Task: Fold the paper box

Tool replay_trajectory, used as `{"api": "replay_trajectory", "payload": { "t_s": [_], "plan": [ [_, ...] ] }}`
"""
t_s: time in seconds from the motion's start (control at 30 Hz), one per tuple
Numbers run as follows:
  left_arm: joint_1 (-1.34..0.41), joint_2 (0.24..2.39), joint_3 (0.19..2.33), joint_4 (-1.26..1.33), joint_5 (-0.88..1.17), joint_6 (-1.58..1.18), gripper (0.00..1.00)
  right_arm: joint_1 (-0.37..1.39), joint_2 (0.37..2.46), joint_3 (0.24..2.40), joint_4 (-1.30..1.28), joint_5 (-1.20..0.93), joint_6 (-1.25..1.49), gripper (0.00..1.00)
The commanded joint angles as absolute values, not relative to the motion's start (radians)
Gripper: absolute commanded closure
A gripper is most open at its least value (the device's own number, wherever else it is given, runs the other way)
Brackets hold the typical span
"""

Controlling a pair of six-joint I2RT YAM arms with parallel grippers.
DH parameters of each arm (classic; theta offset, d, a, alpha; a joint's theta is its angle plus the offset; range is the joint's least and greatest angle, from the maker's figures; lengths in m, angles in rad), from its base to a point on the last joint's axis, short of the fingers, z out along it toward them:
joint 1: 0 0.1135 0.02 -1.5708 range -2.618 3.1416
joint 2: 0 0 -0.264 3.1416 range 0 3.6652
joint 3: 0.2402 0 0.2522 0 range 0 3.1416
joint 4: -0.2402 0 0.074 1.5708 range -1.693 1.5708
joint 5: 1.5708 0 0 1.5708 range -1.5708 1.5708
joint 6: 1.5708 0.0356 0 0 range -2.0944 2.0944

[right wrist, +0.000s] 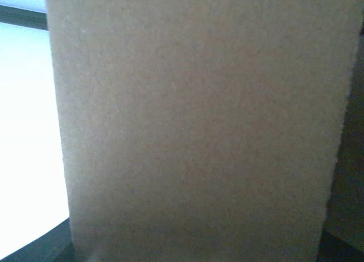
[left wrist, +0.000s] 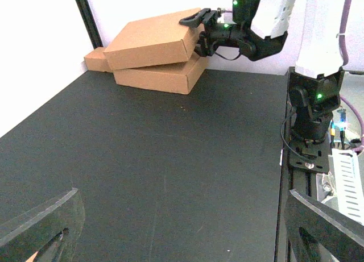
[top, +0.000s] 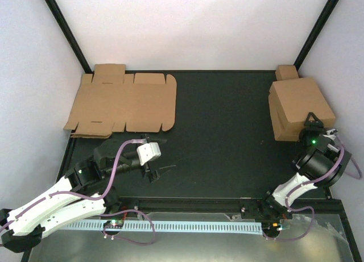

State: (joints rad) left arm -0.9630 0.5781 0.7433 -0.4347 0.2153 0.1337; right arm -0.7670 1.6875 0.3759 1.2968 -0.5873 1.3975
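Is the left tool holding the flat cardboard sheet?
No, the left tool stands open above the black table, apart from the flat cardboard sheet.

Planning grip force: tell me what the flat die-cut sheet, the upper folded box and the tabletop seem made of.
Flat die-cut sheet: plain brown cardboard, matte, uncoated-looking; cut flaps and crease lines show. Upper folded box: seemingly the same matte brown cardboard, faintly grainy close up. Tabletop: black, smooth, slight sheen; material unclear, perhaps a mat or laminate.
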Motion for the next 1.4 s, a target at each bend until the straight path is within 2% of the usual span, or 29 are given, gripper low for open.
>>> {"api": "replay_trajectory", "payload": {
  "t_s": [0.0, 0.43, 0.93, 1.03, 1.07, 1.1, 1.17, 1.27, 1.37],
  "plan": [
    [-0.955, 0.584, 0.758, -0.434, 0.242, 0.141, 0.01, -0.722, 1.745, 0.36, 1.505, -0.498, 1.45, 0.75],
    [-0.954, 0.579, 0.756, -0.437, 0.251, 0.14, 0.01, -0.685, 1.661, 0.285, 1.517, -0.326, 1.396, 0.74],
    [-0.954, 0.563, 0.753, -0.436, 0.246, 0.132, 0.01, -0.683, 1.768, 0.32, 1.516, -0.408, 1.405, 0.74],
    [-0.954, 0.569, 0.756, -0.437, 0.245, 0.132, 0.01, -0.683, 1.754, 0.318, 1.493, -0.412, 1.389, 0.72],
    [-0.954, 0.57, 0.756, -0.439, 0.246, 0.132, 0.01, -0.683, 1.752, 0.317, 1.489, -0.414, 1.386, 0.7],
    [-0.954, 0.571, 0.756, -0.44, 0.245, 0.132, 0.01, -0.683, 1.752, 0.313, 1.487, -0.411, 1.388, 0.64],
    [-0.954, 0.571, 0.758, -0.44, 0.244, 0.132, 0.01, -0.683, 1.746, 0.297, 1.485, -0.391, 1.396, 0.42],
    [-0.954, 0.569, 0.756, -0.44, 0.243, 0.129, 0.01, -0.681, 1.706, 0.276, 1.398, -0.359, 1.406, 0.17],
    [-0.954, 0.573, 0.756, -0.441, 0.243, 0.128, 0.01, -0.683, 1.598, 0.27, 1.21, -0.333, 1.369, 0.02]
  ]
}}
